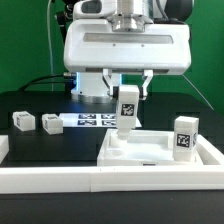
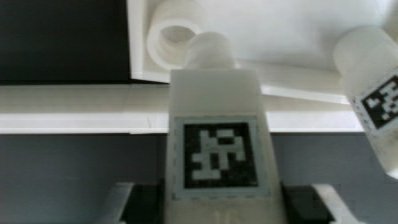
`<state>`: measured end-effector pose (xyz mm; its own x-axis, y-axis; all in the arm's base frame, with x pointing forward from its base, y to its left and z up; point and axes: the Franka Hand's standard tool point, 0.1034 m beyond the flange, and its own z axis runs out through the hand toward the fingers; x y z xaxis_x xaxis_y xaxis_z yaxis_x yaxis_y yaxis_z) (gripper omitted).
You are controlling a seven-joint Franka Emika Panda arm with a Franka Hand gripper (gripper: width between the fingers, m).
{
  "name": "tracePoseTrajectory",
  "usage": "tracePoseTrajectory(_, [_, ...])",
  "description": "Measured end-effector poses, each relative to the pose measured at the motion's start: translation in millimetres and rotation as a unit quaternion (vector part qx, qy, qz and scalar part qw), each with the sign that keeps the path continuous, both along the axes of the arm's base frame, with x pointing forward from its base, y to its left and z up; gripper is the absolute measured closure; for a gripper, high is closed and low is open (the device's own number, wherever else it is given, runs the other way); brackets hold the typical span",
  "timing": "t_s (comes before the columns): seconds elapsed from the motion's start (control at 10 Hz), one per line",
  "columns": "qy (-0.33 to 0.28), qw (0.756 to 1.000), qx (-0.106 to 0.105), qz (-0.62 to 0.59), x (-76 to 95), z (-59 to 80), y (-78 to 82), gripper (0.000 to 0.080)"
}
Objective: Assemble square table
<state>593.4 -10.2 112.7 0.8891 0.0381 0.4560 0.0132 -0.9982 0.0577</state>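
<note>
My gripper [image 1: 129, 92] is shut on a white tagged leg block [image 1: 128, 108], held upright just above the large white square tabletop [image 1: 150, 152]. In the wrist view the leg [image 2: 217, 130] sits between the two fingers [image 2: 135, 200], tag facing the camera. Its narrow tip lies close beside a round hole [image 2: 176, 40] in the tabletop [image 2: 267, 30]. A second leg [image 1: 184, 136] stands upright on the tabletop at the exterior view's right, and shows tilted in the wrist view [image 2: 374, 95]. Two more leg blocks [image 1: 22, 121] [image 1: 50, 124] lie on the black table at the left.
The marker board [image 1: 95, 120] lies flat behind the tabletop, in front of the robot's base. A long low white barrier rail [image 1: 70, 181] runs along the front edge, with the tabletop against it.
</note>
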Motion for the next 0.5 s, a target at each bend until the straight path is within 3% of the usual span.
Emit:
tracePoseTrajectory(0.1, [0.001,1.000,-0.002,-0.003,3.5,-3.8,-8.2,0.0509])
tracePoseTrajectory(0.5, [-0.007,1.000,-0.005,-0.001,6.3,-9.1,-5.0,0.0509])
